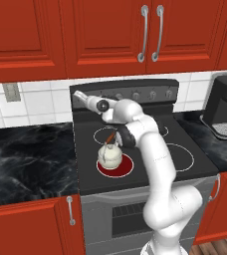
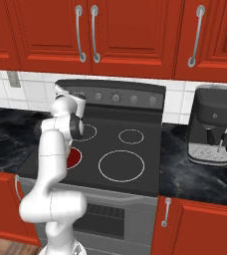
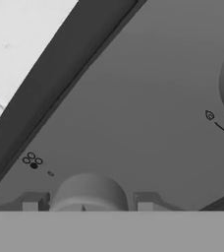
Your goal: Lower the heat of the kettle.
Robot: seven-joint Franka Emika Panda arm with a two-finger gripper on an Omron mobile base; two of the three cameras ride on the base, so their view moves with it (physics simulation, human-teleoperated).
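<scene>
Knob (image 3: 88, 193) work is the risk at this moment: in the hand view the fingers (image 3: 87, 203) stand one on either side of a grey control knob at the left end of the stove's back panel (image 3: 148, 123), closed in as far as the knob allows and, as far as I can judge, gripping it. A small burner diagram (image 3: 32, 160) printed beside it has one dot filled; which burner that marks is too small to settle. If this knob does not govern the glowing front-left burner (image 1: 129, 168), turning it would leave the kettle's heat unchanged or light another ring.

Further along, in the left base view, the kettle (image 1: 109, 156) sits on that red burner on the black stove (image 1: 150, 172), cream body upright, brown handle (image 1: 110, 136) arched above it. The arm's forearm (image 1: 143, 130) passes just beside and above the kettle; a wide wrist roll or a careless retreat could clip the handle and push the kettle off the ring.

A turn the wrong way would raise the heat; too far a turn would switch the burner off rather than lower it. The grip could also slip on the smooth round knob, so the wrist rotates and the knob does not.

Rightmost, the coffee machine (image 2: 212, 130) on the bench (image 2: 200, 177) stands well apart from the arm.
</scene>
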